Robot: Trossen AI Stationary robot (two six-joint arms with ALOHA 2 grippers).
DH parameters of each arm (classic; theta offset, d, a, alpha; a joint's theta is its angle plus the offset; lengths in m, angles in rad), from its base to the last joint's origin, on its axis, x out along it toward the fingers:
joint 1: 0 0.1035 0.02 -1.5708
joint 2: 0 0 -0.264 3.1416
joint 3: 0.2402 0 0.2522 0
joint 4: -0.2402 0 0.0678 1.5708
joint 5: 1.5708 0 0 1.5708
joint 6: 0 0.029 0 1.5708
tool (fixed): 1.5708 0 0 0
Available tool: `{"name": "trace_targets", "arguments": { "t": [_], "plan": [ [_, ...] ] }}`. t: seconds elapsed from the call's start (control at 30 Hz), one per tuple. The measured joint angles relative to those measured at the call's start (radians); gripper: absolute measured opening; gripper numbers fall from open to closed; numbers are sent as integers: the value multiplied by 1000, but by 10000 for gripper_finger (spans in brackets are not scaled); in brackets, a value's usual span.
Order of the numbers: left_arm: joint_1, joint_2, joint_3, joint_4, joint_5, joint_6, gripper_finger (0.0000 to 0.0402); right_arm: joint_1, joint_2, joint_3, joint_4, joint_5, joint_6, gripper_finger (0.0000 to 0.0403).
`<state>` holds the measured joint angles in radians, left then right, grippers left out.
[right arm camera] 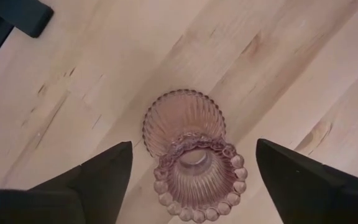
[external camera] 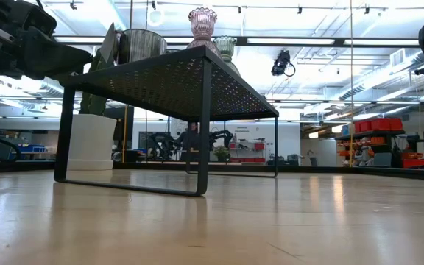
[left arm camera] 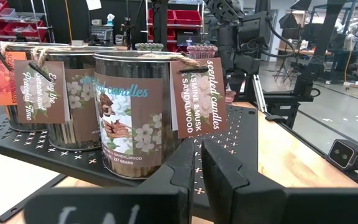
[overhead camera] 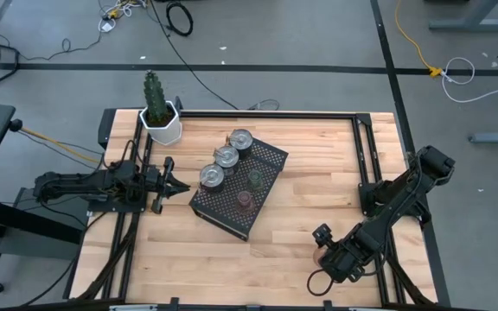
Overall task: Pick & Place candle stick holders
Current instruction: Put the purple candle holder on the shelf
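A pinkish glass candle stick holder (right arm camera: 194, 171) stands upright on its foot on the bare wood near the table's front right. My right gripper (right arm camera: 194, 146) hangs over it, pointing down and open, one finger on each side of the holder and clear of it. On the black perforated tray (overhead camera: 271, 155) stand three shiny silver scented candle tins, an olive holder (overhead camera: 255, 179) and a second pinkish one (overhead camera: 245, 199). My left gripper (overhead camera: 169, 181) is shut and level, just left of the tray, touching nothing.
A white pot with a cactus (overhead camera: 158, 117) stands at the far left corner. The tray rests on thin legs (external camera: 205, 125), raised above the table. Bare wood (overhead camera: 318, 199) lies between the tray and my right arm (overhead camera: 396, 203).
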<state>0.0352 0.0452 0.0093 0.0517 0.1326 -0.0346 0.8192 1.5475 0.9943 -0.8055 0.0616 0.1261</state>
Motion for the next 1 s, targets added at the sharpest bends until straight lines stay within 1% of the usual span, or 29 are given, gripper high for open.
{"name": "trace_targets", "arguments": {
  "t": [0.4, 1.0],
  "plan": [
    [0, 0, 0, 0, 0, 0, 34, 0, 0, 0, 0, 0, 0, 288],
    [0, 0, 0, 0, 0, 0, 34, 0, 0, 0, 0, 0, -1, 239]
  ]
}}
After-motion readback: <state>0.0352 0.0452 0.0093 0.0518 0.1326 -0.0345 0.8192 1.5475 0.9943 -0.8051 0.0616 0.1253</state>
